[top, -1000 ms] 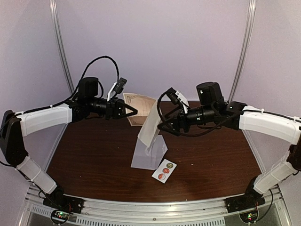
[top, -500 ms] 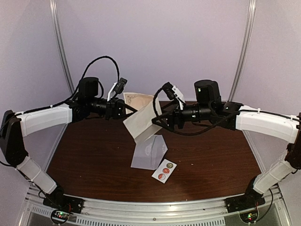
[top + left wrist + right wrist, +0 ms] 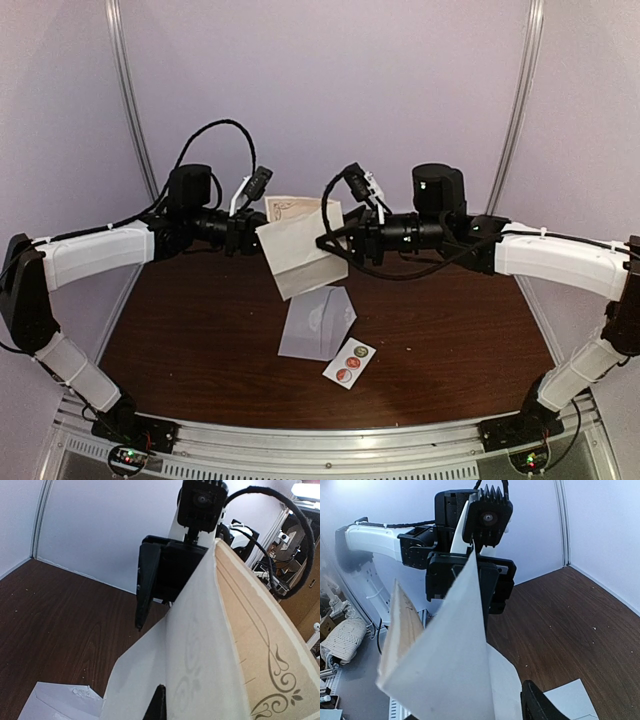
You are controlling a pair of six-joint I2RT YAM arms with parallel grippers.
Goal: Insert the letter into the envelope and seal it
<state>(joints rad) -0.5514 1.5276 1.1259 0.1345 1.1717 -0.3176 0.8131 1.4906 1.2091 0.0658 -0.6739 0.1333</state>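
Gripping letter [image 3: 296, 209], left claw [image 3: 260, 236] closed, right claw [image 3: 326, 240] touching pale sheet [image 3: 295, 258]

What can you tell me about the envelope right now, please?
The envelope is flat, pale grey paper with a faint round mark on its face and a pointed end, seemingly the flap, toward the far right. It lies on the brown table near the middle, with nothing holding it. The white sticker strip sits by its near right corner; whether they touch is unclear.

Robot lab test cell. White booth walls [image 3: 330, 90] behind the fingers [image 3: 536, 706], wood-grain desk [image 3: 200, 330] below, aluminium rail [image 3: 330, 442] along its near edge.
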